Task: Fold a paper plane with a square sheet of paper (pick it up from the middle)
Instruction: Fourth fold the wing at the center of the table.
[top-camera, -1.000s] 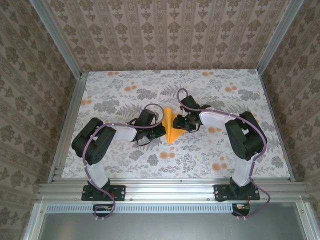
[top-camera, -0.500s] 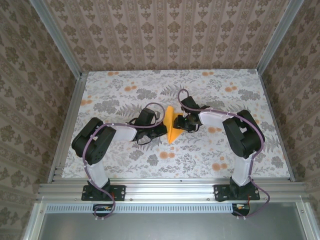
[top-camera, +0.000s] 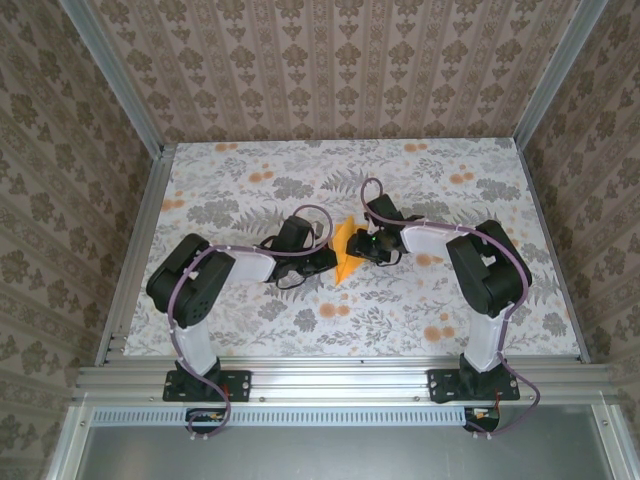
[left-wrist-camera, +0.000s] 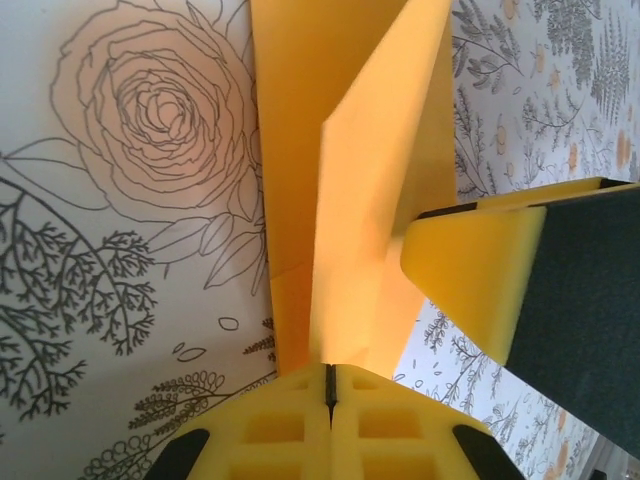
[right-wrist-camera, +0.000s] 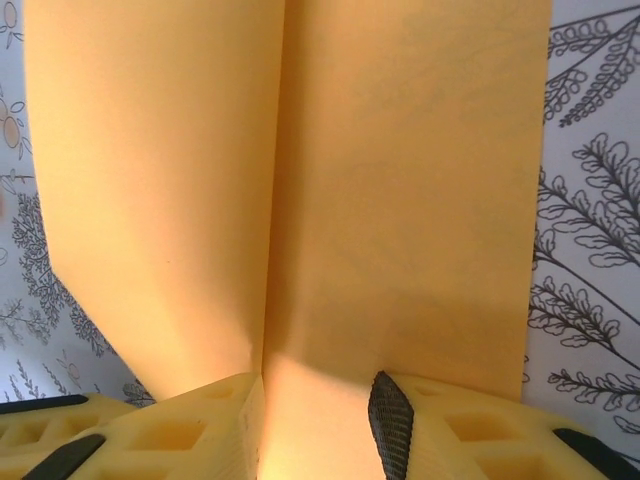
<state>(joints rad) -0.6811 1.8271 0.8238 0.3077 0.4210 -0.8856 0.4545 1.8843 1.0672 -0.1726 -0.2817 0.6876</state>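
Looking from left to right across the floral tabletop (top-camera: 240, 165), I see the left arm (top-camera: 200, 285) reaching in low towards the middle of the table. The left gripper (top-camera: 328, 259) sits right at the near-left edge of the orange paper (top-camera: 346, 265). Its wrist camera shows the two yellow fingers pressed flat together, only a thin dark seam between them (left-wrist-camera: 330, 385), with the paper's lower edge pinched in that seam. From there the paper (left-wrist-camera: 360, 200) rises as a creased, pointed shape, one flap standing up off the table and the other lying flatter on the rose print. It sits about mid-table, between the two grippers. Just right of it, the right gripper (top-camera: 359, 247) comes in from the other side. One of its yellow pads (left-wrist-camera: 470, 270) touches the raised flap. Through the right wrist camera, its jaws (right-wrist-camera: 315, 405) stand partway apart, one either side of the centre crease, with the paper (right-wrist-camera: 400, 180) spread across the gap. Whether they are actually squeezing it I cannot tell. Furthest right, the right arm (top-camera: 485, 270) bends back to its base.
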